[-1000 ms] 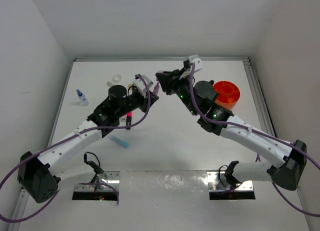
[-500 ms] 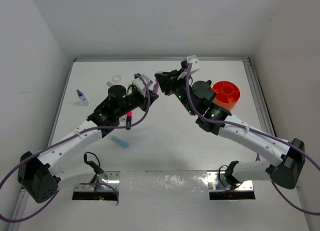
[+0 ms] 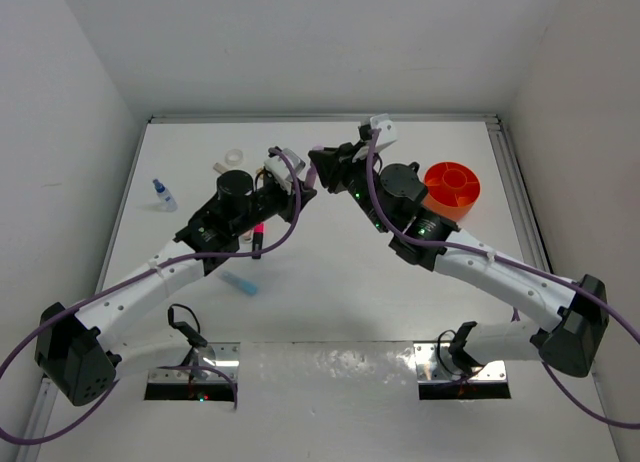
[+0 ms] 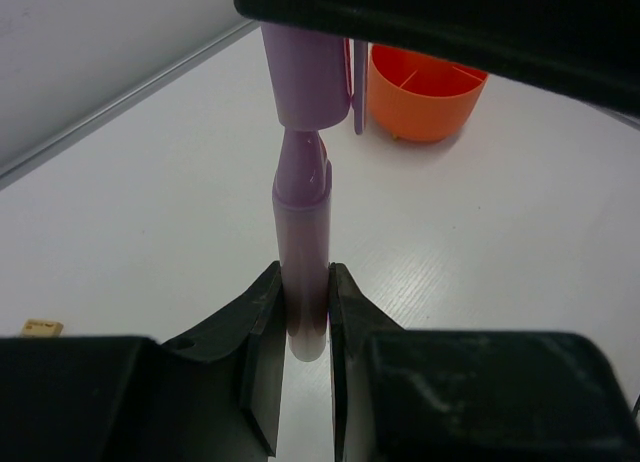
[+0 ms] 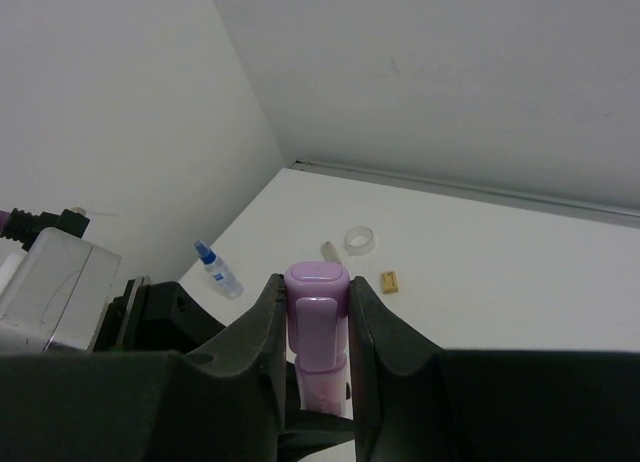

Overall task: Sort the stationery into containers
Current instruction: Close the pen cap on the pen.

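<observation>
Overhead view of a white table [image 3: 340,292], with two robot arms reaching in from the near edge and their tips meeting near the middle.

At the far left I saw one small clear bottle with a blue cap [image 3: 163,194], standing alone near the table's edge. To its right, towards the back, lay one clear tape ring [image 3: 234,156]. The right wrist camera showed one small beige block [image 5: 389,281] near that ring. Nearer to me lay one light-blue highlighter [image 3: 240,283], apart from the others. Beside it was one black marker with a pink cap [image 3: 257,234], partly hidden beneath the left arm.

In the middle, the left gripper [image 4: 303,287] was closed on the barrel of one lilac plastic pen [image 4: 303,242], pinching it between both fingers. The right gripper [image 5: 318,307] was clamped on that pen's lilac cap [image 5: 318,322]. From the left wrist camera, a narrow neck showed between the barrel and the cap, so the cap was not fully seated. The pen was held between the two grippers, left of the tub.

At the right stood one round orange plastic tub [image 3: 456,208] with inner dividers, close to the right arm and well apart from the loose stationery.
</observation>
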Motion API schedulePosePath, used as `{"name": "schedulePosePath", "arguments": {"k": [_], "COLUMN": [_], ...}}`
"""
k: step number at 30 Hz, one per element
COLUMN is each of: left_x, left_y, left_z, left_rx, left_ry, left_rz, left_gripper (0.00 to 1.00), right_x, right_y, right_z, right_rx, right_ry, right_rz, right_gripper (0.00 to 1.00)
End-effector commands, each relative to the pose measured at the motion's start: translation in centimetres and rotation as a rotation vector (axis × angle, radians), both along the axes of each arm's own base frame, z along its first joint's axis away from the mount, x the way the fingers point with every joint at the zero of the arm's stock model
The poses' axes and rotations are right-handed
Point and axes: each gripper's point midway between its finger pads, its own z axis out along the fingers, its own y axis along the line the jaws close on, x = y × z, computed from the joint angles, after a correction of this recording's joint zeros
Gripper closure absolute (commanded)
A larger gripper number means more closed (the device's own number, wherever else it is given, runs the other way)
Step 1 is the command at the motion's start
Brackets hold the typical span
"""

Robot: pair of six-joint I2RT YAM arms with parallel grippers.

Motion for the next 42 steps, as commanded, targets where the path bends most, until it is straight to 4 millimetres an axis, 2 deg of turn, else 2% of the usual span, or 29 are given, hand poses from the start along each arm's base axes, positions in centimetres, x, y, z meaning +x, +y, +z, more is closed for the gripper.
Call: {"name": "schedulePosePath", "arguments": {"k": [1, 12, 19, 22, 32, 36, 42], "left_x": [0.0, -0.1, -0.4, -0.5, -0.4, -0.1, -0.5], "left_y": [-0.2, -0.1, 0.0, -0.1, 0.0, 0.4, 0.2], "left_z": [3.6, 3.9, 3.1, 3.1, 3.1, 3.2, 3.0], "left_rx": [-0.075, -0.082, -0.074, -0.078, -0.081, -0.076, -0.065], "left_ry": [-0.078, -0.087, -0.057, -0.053, -0.061, -0.068, -0.071], "left_rz": [0.007, 0.007, 0.002, 0.001, 0.004, 0.02, -0.001], "left_gripper": [1.0, 1.0, 1.0, 1.0, 1.0, 1.0, 1.0], "right_x": [-0.2, -0.3, -0.3, -0.4, -0.8, -0.8, -0.5], "right_y": [0.4, 0.4, -0.6, -0.5, 0.4, 0.0, -0.8], "right_z": [-0.3, -1.1, 1.1, 1.4, 0.1, -0.9, -0.7], "right_rx": [0.02, 0.011, 0.049, 0.04, 0.057, 0.053, 0.065], "right_ry": [0.004, 0.009, -0.045, -0.059, -0.031, -0.015, -0.017], "right_rz": [0.002, 0.0, -0.044, -0.058, -0.045, -0.055, -0.1], "right_gripper": [1.0, 1.0, 1.0, 1.0, 1.0, 1.0, 1.0]}}
